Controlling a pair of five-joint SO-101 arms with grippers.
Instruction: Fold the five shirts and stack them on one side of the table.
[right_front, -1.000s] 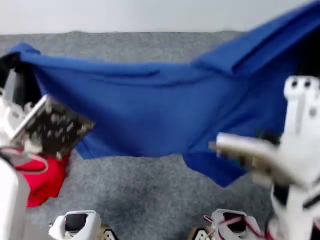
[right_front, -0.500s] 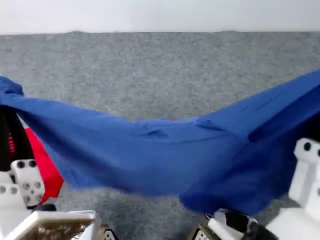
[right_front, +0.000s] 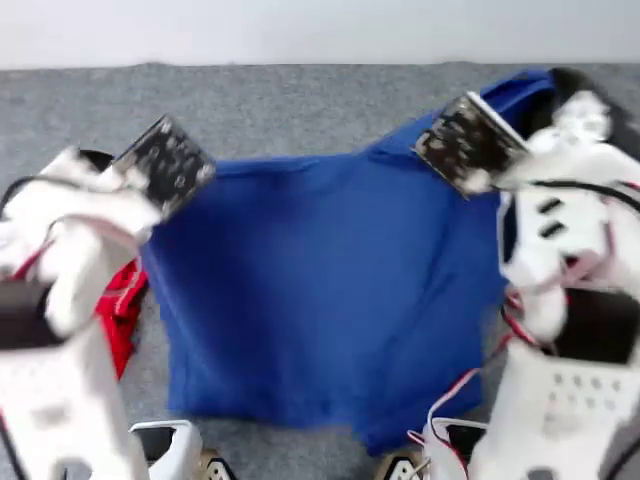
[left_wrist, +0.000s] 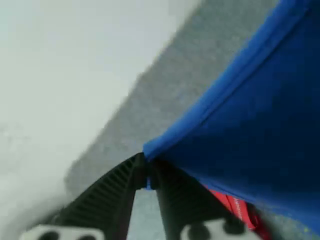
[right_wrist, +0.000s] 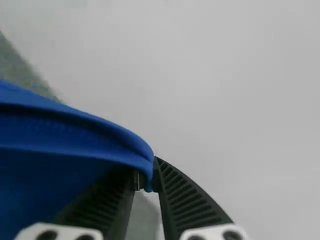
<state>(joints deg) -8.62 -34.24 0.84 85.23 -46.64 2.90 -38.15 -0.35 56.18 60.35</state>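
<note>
The shirt (right_front: 320, 320) is hanging spread between the arms, its held edge running side to side over the far part of the table (right_front: 300, 110) and its body draping back toward the bases. The left gripper (left_wrist: 146, 175) and right gripper (right_wrist: 145, 181) are each pinching one end of that edge, closed tight on cloth, so laying it flat is likely needing both lowering together.

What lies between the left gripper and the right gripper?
The blue shirt, spread between them in the high view; the left gripper and right gripper each pinch its edge.
</note>
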